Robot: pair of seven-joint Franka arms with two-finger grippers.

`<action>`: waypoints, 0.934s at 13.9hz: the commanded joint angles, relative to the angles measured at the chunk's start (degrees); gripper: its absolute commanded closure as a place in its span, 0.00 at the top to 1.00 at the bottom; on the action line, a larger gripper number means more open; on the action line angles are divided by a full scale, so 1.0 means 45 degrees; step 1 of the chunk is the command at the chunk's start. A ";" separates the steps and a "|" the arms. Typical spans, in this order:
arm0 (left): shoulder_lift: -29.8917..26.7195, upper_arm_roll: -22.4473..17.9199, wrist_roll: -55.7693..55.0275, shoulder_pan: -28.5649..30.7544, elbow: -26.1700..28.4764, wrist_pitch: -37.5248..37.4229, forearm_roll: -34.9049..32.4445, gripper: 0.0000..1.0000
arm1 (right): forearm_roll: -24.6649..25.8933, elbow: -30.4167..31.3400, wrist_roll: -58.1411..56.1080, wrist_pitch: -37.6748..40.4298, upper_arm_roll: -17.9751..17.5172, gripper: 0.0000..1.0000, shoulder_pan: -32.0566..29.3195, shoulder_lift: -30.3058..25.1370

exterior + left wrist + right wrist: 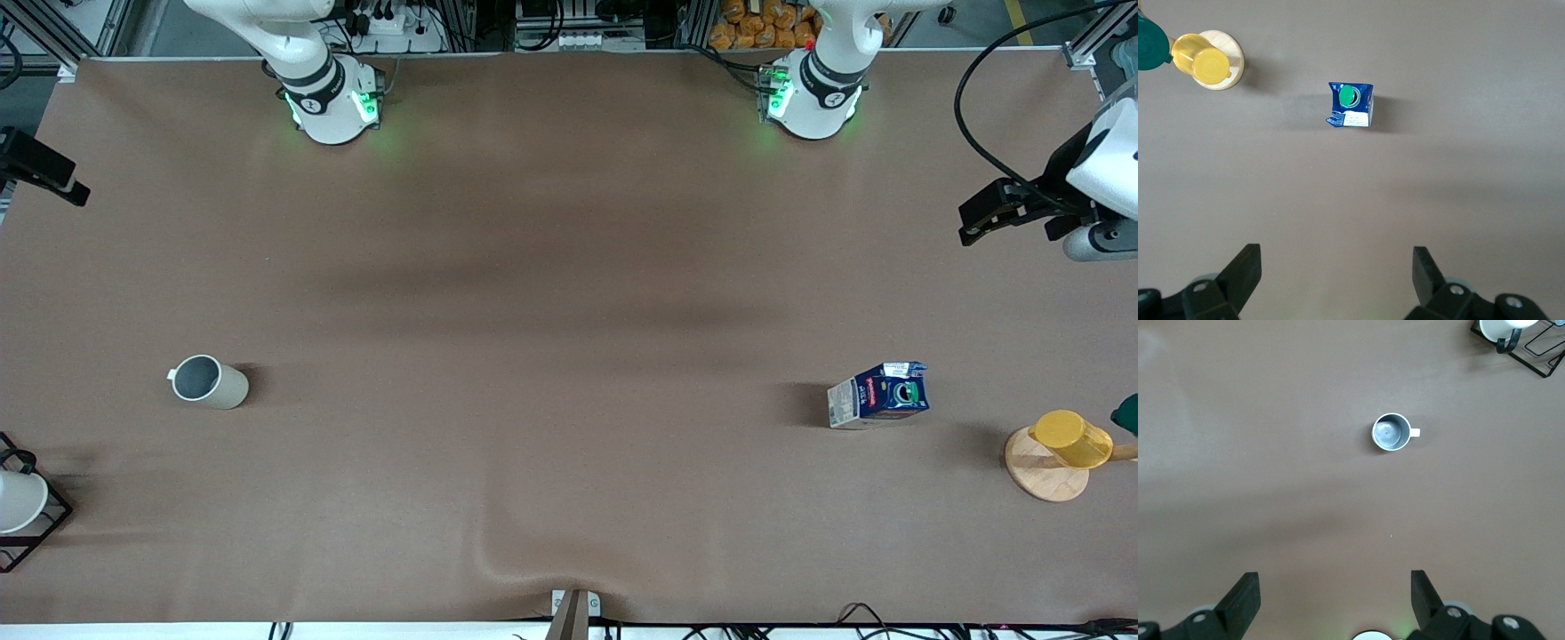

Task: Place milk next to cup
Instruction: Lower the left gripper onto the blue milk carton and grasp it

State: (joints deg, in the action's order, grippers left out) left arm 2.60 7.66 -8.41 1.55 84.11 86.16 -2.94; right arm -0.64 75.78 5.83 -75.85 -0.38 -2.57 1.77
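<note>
The milk (pixel 878 396), a dark blue carton with a green cap, stands upright toward the left arm's end of the table; it also shows in the left wrist view (pixel 1350 105). The cup (pixel 209 382), a beige mug with a grey inside, stands toward the right arm's end; it also shows in the right wrist view (pixel 1391 432). My left gripper (pixel 978 222) is high over the table's edge at the left arm's end, open and empty (pixel 1336 257). My right gripper (pixel 53 178) is high over the other end's edge, open and empty (pixel 1335 583).
A yellow cup (pixel 1071 438) hangs on a wooden mug stand with a round base beside the milk, with a dark green thing (pixel 1127 413) next to it. A white cup (pixel 18 502) in a black wire frame (pixel 44 529) stands nearer to the front camera than the mug.
</note>
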 commanded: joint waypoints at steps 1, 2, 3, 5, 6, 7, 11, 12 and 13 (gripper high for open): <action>0.0066 0.0055 0.0248 0.0123 -0.0195 0.0014 0.0088 1.00 | -0.0093 0.0192 0.0111 0.0021 0.0299 1.00 0.0530 -0.0335; 0.0105 0.0055 0.0229 0.0162 -0.0195 0.0014 0.0030 1.00 | -0.0093 0.0211 0.0073 -0.0018 0.0319 1.00 0.0514 -0.0335; 0.0376 0.0036 0.0228 0.0182 -0.0195 0.0053 0.0068 1.00 | -0.0112 0.0270 0.0053 -0.0076 0.0320 1.00 0.0436 -0.0374; 0.0922 0.0055 0.0267 0.0434 -0.0195 0.0829 0.0087 1.00 | -0.0112 0.0290 0.0072 0.0020 0.0339 1.00 0.0416 -0.0433; 0.1235 0.0055 0.0267 0.0513 -0.0156 0.1221 0.0088 1.00 | -0.0093 0.0309 0.0053 0.0021 0.0339 1.00 0.0416 -0.0471; 0.1683 0.0075 0.0248 0.0456 -0.0156 0.1554 0.0088 1.00 | -0.0093 0.0329 0.0072 0.0059 0.0339 1.00 0.0416 -0.0530; 0.3539 0.0075 0.0248 0.0495 -0.0156 0.3136 -0.0029 1.00 | -0.0093 0.0329 0.0092 -0.0017 0.0300 1.00 0.0454 -0.0414; 0.3871 0.0056 0.0248 0.0456 -0.0175 0.3216 -0.0049 1.00 | -0.0093 0.0522 0.0092 -0.0328 0.0261 1.00 0.0513 -0.0375; 0.4223 0.0055 0.0248 0.0455 -0.0195 0.3294 -0.0049 1.00 | -0.0073 0.1066 0.0092 -0.0988 0.0242 1.00 0.0571 -0.0374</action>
State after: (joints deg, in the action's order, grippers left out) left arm 19.28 7.62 -8.25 3.42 84.54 100.52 -2.94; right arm -0.73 76.59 5.87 -76.73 0.52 -0.98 1.10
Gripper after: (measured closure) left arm 0.000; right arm 0.000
